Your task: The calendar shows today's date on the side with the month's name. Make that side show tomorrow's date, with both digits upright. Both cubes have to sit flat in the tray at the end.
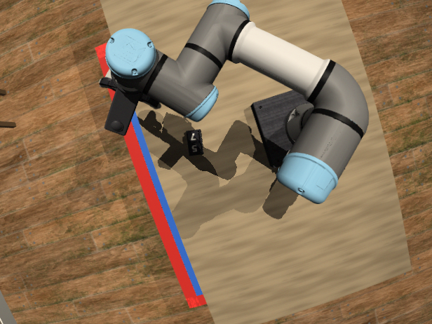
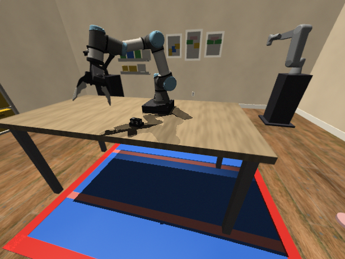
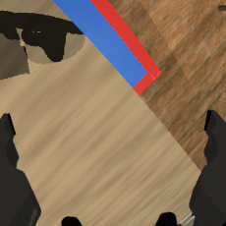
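The calendar's two black cubes sit side by side in a small dark tray on the table. From above, one cube shows a white 7 and the other cube a white 5, both turned about in that view. In the exterior view the cubes show pale marks on their side faces, too small to read surely. The month's name cannot be made out. My gripper is open and empty, high above the table, left of the calendar. The wrist view does not show the calendar.
The table carries the arm's black base behind the calendar. The table's edge lies below and beside the gripper, with a red and blue floor mat beyond it. The arm's shadow falls around the calendar.
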Controlling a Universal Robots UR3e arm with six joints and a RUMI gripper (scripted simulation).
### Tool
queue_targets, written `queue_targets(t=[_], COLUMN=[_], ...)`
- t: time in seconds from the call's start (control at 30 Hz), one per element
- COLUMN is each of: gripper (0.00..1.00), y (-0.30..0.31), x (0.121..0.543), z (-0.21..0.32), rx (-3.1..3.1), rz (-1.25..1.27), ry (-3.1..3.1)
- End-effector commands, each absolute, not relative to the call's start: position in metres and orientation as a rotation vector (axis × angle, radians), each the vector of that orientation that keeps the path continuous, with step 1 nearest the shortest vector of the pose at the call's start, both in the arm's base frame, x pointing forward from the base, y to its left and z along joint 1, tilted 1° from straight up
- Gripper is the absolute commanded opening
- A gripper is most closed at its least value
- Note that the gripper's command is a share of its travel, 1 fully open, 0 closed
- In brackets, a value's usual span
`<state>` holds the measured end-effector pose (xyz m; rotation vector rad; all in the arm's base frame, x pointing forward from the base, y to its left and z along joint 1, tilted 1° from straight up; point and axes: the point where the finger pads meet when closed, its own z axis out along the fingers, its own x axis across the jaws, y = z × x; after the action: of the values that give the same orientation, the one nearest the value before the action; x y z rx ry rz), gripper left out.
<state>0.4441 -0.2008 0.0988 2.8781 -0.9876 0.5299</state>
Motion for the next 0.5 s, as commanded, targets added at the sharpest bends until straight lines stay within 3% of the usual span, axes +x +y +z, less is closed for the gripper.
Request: queue_targets(t=[0.0,0.47], gripper=[1.0,1.0], y=[-0.154,-0.078], x=[0.421,0.381], z=[0.097,0.103], rx=[2.965,3.069], rz=[0.366,0.162], ry=[-0.838,-0.516])
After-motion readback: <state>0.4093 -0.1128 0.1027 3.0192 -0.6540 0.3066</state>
